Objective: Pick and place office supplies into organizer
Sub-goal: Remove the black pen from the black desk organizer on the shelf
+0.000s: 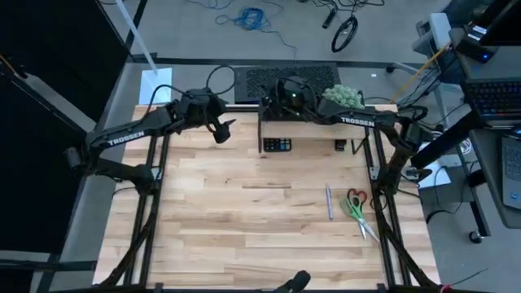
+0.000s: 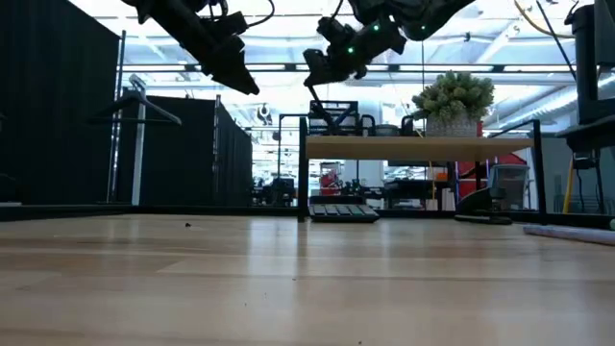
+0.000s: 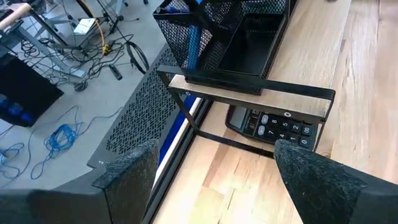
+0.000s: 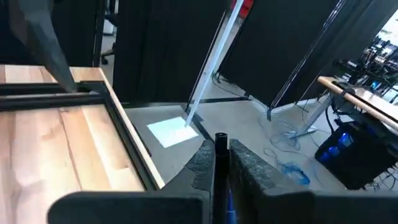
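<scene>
Where the arms hang: both are raised well above the back of the table [image 1: 244, 228], as the low view shows.
Left gripper [image 1: 221, 130]: held in the air near the shelf riser's [image 3: 249, 91] end, fingers [image 3: 134, 171] spread wide apart and holding nothing.
Right gripper [image 4: 222, 157]: raised over the riser area (the high view places it over the organizer, away from the green plant ball [image 1: 342, 96]), its two fingers pressed together on a slim dark pen [image 4: 221, 138] that stands upright between them.
Organizer [image 3: 180, 28]: black mesh tray resting on top of the riser, seen from the left wrist.
Blue pen [image 3: 193, 43]: already inside the organizer, leaning in a compartment at one end.
Calculator [image 3: 277, 124]: lying on the table under the riser, partly covered by its top board.
Loose pen [image 1: 329, 201]: lying on the table's right half, well apart from the riser.
Scissors [image 1: 358, 212]: red and green handles, flat on the table just beside that loose pen, near the right edge.
</scene>
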You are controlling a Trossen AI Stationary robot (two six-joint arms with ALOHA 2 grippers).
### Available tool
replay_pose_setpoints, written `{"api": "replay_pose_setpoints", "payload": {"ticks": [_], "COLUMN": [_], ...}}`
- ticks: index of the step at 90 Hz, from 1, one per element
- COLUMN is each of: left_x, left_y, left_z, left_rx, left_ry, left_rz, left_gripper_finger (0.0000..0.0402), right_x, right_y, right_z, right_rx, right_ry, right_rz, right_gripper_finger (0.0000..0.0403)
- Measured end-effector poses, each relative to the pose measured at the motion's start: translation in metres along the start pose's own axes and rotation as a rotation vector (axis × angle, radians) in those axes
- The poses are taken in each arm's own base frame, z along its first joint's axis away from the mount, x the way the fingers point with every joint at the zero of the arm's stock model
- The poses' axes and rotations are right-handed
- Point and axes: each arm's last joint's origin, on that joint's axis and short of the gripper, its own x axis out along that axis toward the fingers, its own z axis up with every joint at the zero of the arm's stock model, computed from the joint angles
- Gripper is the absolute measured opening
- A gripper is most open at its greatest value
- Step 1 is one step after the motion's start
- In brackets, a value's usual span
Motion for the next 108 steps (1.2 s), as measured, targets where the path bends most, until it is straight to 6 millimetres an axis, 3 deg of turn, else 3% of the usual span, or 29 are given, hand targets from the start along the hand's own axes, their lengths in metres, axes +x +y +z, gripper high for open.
{"api": "replay_pose_setpoints", "payload": {"ticks": [37, 51, 60, 76, 86, 96, 108], "left_x": [0.0, 0.0, 0.0, 0.0, 0.0, 0.0, 0.0], "left_y": [0.0, 0.0, 0.0, 0.0, 0.0, 0.0, 0.0], "left_z": [0.0, 0.0, 0.0, -0.001, 0.0, 0.0, 0.0], "left_rx": [-0.001, -0.001, -0.001, 0.0, 0.0, -0.001, -0.001], "left_ry": [-0.002, -0.002, 0.004, 0.006, 0.002, -0.002, -0.002], "left_rz": [0.001, 0.001, -0.001, -0.002, -0.001, 0.001, 0.001], "left_gripper_finger": [0.0309, 0.0309, 0.0309, 0.0309, 0.0309, 0.0309, 0.0309], "right_x": [-0.044, -0.076, -0.102, -0.149, -0.175, -0.195, -0.203], "right_y": [-0.018, -0.019, -0.018, -0.01, 0.004, 0.026, 0.06], "right_z": [0.045, 0.068, 0.071, 0.051, 0.026, -0.006, -0.046], "right_rx": [0.046, 0.183, 0.253, 0.425, 0.5, 0.546, 0.642], "right_ry": [-0.165, -0.233, -0.153, 0.237, 0.584, 0.886, 1.02], "right_rz": [-0.03, 0.012, 0.117, 0.231, 0.247, 0.176, 0.107], "right_gripper_finger": [0.0011, 0.0011, 0.0011, 0.0011, 0.0011, 0.0011, 0.0011]}}
